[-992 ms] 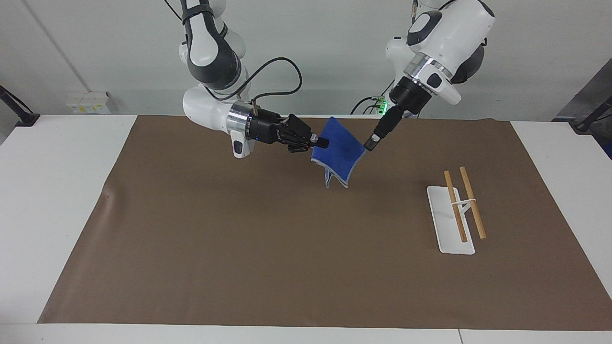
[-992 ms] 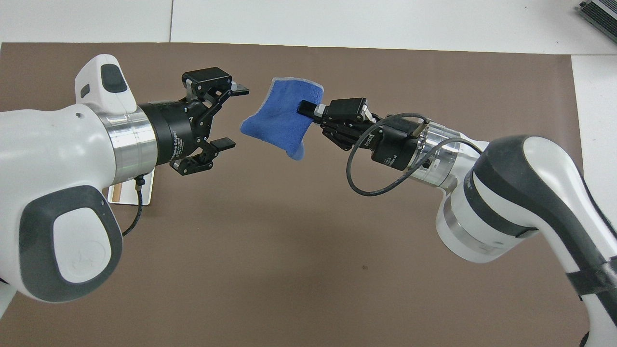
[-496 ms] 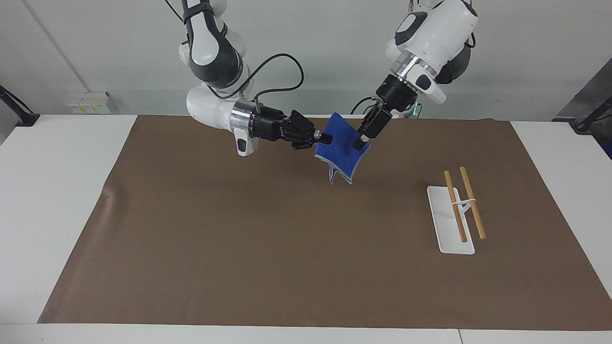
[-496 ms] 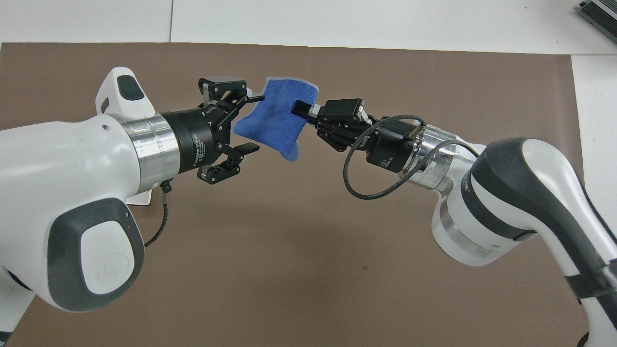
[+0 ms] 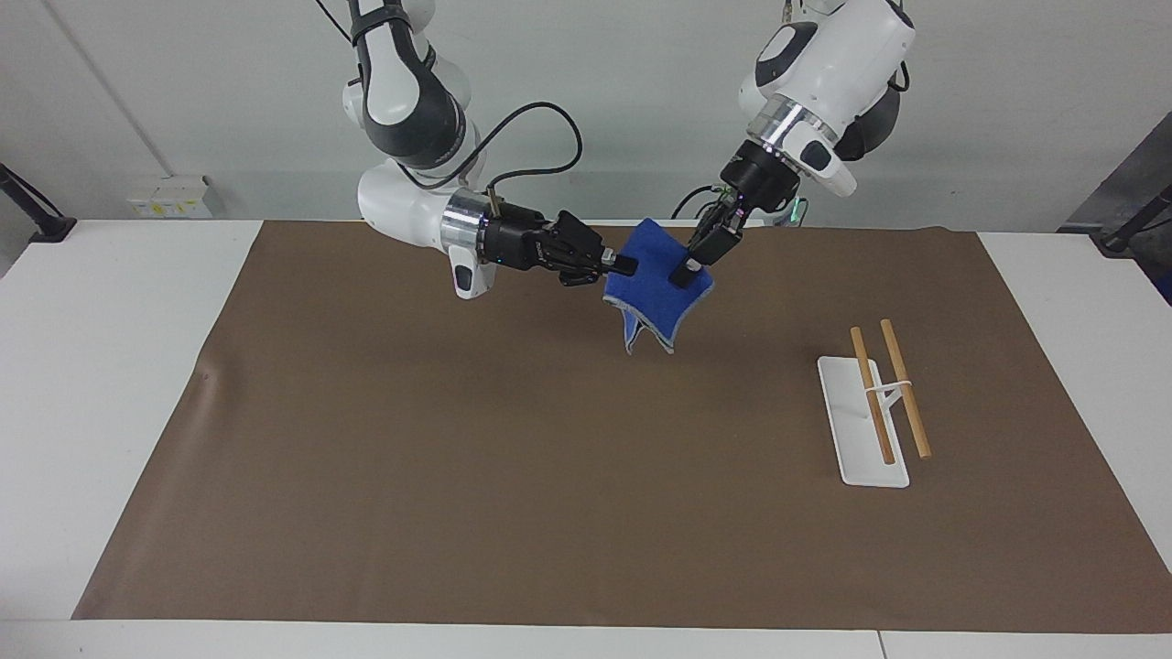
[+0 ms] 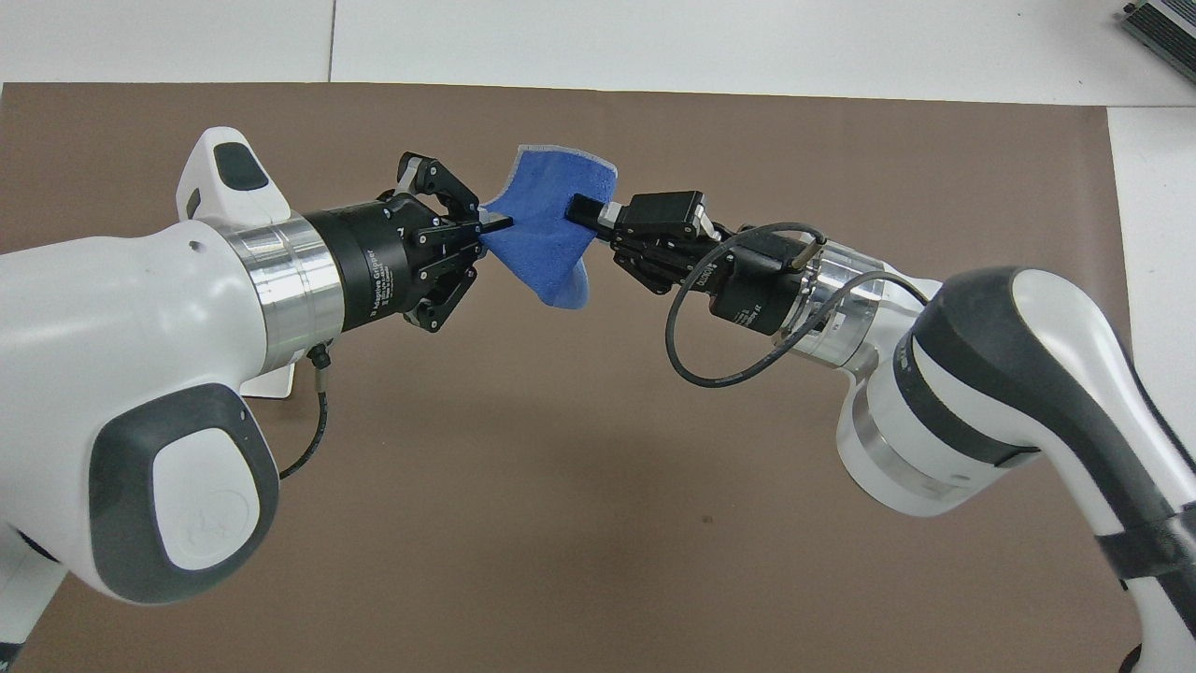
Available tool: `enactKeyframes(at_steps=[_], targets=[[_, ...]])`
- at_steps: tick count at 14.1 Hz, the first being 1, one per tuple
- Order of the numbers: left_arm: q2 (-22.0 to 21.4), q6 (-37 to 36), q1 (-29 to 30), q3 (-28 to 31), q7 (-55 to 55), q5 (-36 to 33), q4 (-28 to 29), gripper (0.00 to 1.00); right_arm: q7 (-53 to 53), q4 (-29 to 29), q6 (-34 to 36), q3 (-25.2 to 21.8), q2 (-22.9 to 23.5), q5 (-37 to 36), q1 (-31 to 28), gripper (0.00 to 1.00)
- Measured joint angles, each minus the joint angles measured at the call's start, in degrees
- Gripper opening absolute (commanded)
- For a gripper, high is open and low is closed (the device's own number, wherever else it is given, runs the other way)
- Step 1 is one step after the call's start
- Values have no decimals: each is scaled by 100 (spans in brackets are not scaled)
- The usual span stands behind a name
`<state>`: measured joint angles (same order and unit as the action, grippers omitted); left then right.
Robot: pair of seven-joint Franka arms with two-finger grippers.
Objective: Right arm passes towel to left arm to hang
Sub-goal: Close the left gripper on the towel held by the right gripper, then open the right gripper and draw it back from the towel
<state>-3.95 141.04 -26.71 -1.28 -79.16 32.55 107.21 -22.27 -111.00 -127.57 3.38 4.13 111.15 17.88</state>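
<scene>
In the facing view, both grippers meet in the air over the brown mat (image 5: 385, 476), above its edge nearest the robots and about midway along it. The right gripper (image 5: 624, 266) is clenched on one side of the blue towel (image 5: 652, 284), and the left gripper (image 5: 682, 273) now pinches the other side, where half a second ago its fingers were spread around the cloth. The towel hangs between them with two corners drooping, clear of the mat. Toward the left arm's end of the counter a white rack (image 5: 861, 426) with two wooden bars lies on the mat, well apart from the towel, with bare mat between. In the overhead view, the left gripper (image 6: 495, 222) has closed on the towel's (image 6: 545, 245) edge, and the right gripper (image 6: 581, 207) grips it from the other side. White lettering runs along both gripper bodies. A black cable (image 6: 710, 327) loops by the right wrist.
</scene>
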Motion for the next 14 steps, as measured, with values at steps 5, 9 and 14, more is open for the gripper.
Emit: enactKeyframes(at_steps=[5,9,14], targets=[[14,62,32,64,54,-7,0,0,24,6,-317,4,-33,0,6,100],[30,89,122,117,433,-8,0,0,148,4,-1021,10,-198,-207,171,100],[36,93,489,128,1072,-26,7,0,1018,-54,-1582,0,-157,-2395,139,100]])
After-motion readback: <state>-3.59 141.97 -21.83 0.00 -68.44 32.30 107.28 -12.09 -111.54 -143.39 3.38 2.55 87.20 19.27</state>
